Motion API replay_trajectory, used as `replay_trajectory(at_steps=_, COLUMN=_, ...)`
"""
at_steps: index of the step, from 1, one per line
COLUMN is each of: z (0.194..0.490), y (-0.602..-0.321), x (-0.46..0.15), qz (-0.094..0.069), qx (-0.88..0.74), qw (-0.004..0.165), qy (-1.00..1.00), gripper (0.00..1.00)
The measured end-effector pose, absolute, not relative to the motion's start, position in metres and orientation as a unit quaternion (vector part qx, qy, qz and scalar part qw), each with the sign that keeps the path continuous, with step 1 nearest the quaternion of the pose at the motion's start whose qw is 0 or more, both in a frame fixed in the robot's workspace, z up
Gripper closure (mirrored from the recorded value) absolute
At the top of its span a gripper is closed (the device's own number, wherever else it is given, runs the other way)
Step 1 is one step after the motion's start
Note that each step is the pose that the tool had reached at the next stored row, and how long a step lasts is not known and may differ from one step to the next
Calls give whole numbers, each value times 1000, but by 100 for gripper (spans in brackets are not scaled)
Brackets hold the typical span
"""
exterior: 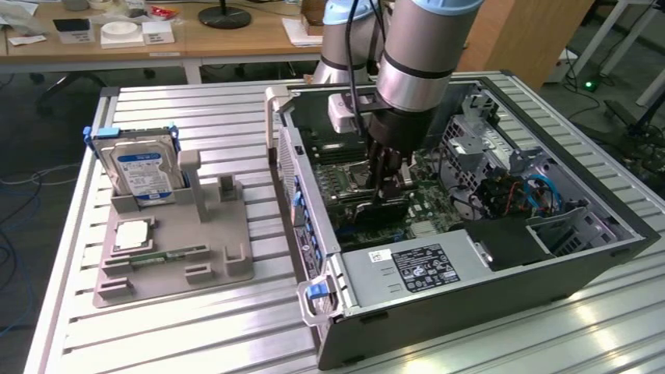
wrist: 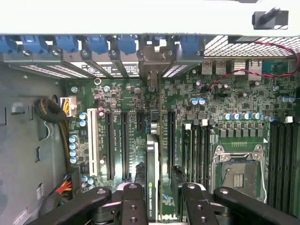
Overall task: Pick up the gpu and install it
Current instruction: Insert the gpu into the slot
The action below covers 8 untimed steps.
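Note:
The gpu (wrist: pixel 152 159) stands edge-on between my fingers, a thin card with a black, green-striped label face. Its metal end bracket (wrist: pixel 152 61) reaches the row of rear slot openings of the case. My gripper (wrist: pixel 161 199) is partly open around the card's upper edge, one finger (wrist: pixel 133 201) on each side. The card runs along a black expansion slot of the green motherboard (wrist: pixel 225 103); whether its edge sits in the slot I cannot tell. In the exterior view my gripper (exterior: pixel 390 187) reaches straight down into the open computer case (exterior: pixel 468 300), with the gpu (exterior: pixel 381 209) dark beneath it.
Empty black slots (wrist: pixel 124 145) and a white slot (wrist: pixel 93 140) lie beside the card; the CPU socket (wrist: pixel 239 171) is on its other side. At the exterior view's left, a grey holder (exterior: pixel 177 249) carries an upright hard drive (exterior: pixel 146 171) and a memory stick (exterior: pixel 167 255). Cables (exterior: pixel 519 195) fill the case's far side.

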<state>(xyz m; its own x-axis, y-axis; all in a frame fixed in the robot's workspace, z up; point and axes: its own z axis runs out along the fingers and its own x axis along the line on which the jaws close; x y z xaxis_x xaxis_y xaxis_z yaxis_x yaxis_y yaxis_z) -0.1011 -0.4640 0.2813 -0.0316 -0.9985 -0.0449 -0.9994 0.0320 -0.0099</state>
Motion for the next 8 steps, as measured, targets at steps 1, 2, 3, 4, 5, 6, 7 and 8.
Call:
replay_trajectory(at_steps=1, z=281, y=-464, x=-101, qz=12, qx=-696, qw=20, qy=718, gripper=64)
replay_trajectory(at_steps=2, z=281, y=-464, x=-101, qz=12, qx=-696, qw=19, qy=718, gripper=66)
replay_trajectory(at_steps=3, z=281, y=-464, x=-101, qz=12, qx=-696, qw=19, qy=718, gripper=72)
replay_trajectory(at_steps=4, z=281, y=-464, x=-101, qz=12, qx=-696, qw=19, qy=718, gripper=78)
replay_trajectory(at_steps=5, z=281, y=-464, x=-101, qz=12, qx=-696, qw=19, qy=718, gripper=78)
replay_trajectory(at_steps=6, z=281, y=-464, x=-101, qz=12, qx=-696, qw=19, qy=718, gripper=84)
replay_trajectory(at_steps=7, z=281, y=-464, x=-101, qz=12, qx=-696, qw=19, qy=718, gripper=84)
replay_trajectory(at_steps=8, z=281, y=-464, x=-101, qz=12, qx=-696, qw=19, qy=718, gripper=89)
